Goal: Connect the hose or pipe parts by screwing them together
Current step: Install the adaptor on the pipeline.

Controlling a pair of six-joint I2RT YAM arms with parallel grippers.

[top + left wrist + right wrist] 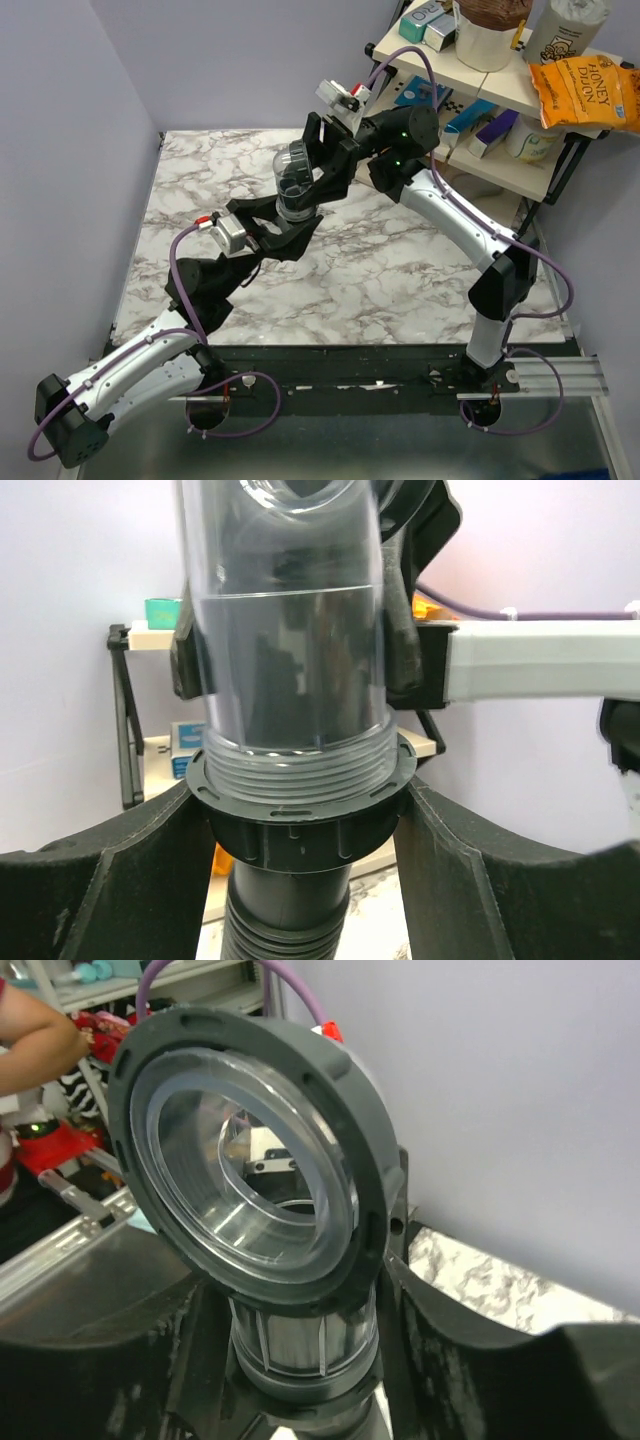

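Observation:
A clear threaded fitting (293, 178) is held above the marble table between both grippers. In the left wrist view its thread (295, 760) sits in the black collar nut (300, 825) of the ribbed hose (285, 930), which hangs below. My left gripper (300, 815) is shut on that collar nut, a finger pressing each side of its flange. My right gripper (295, 1345) comes from the far right and has its fingers against both sides of the clear barrel (300, 1335), under a wide dark-rimmed opening (250, 1150). The rest of the hose is hidden under the arms.
A shelf (480, 80) at the back right carries boxes, a tub and an orange snack bag (585, 95). Purple cables (555, 265) loop off both arms. Lilac walls close the left and back. A person's arm (40, 1030) shows at the right wrist view's top left.

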